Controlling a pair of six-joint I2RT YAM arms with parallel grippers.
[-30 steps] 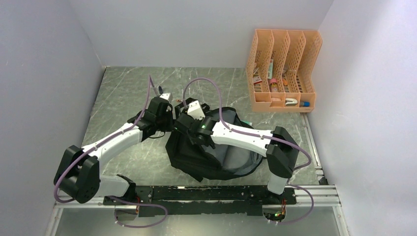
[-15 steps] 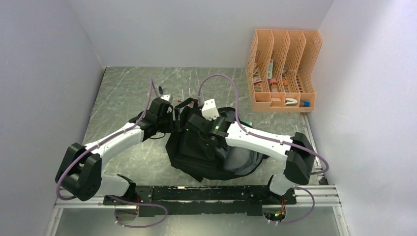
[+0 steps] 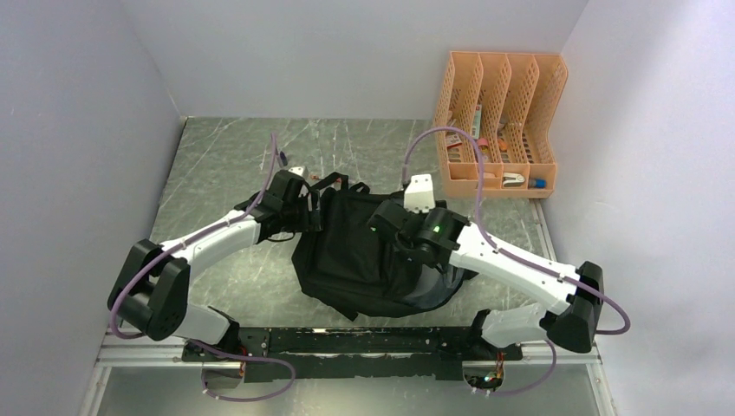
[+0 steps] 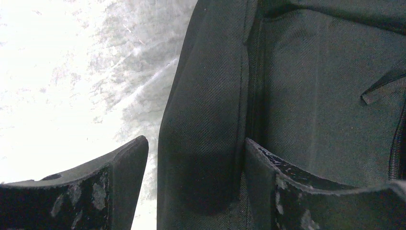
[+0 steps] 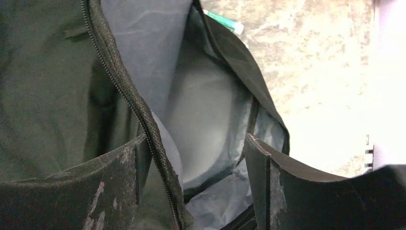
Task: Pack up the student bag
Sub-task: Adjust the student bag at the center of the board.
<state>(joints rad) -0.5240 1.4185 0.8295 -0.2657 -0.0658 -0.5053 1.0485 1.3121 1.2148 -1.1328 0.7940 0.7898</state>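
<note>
Black soft-fabric student bag (image 3: 347,260) lay mid-frame on the grey marbled tabletop (image 3: 217,165), its grey-lined mouth toward lower right. The right arm's (image 3: 507,260) jaws, nearer the mouth, stood spread astride the zip edge (image 5: 129,100). The left arm's (image 3: 208,243) spread jaws straddled the upper-left side fold (image 4: 206,143).

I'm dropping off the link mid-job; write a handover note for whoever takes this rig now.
Left hand: open, straddling the student bag's side edge, not clamped.
Right hand: open, astride the unzipped zipper edge.
Done: bag lies mid-table, main compartment open, grey lining showing; nothing visible inside.
To do: items in the orange file organiser are not yet packed.
</note>
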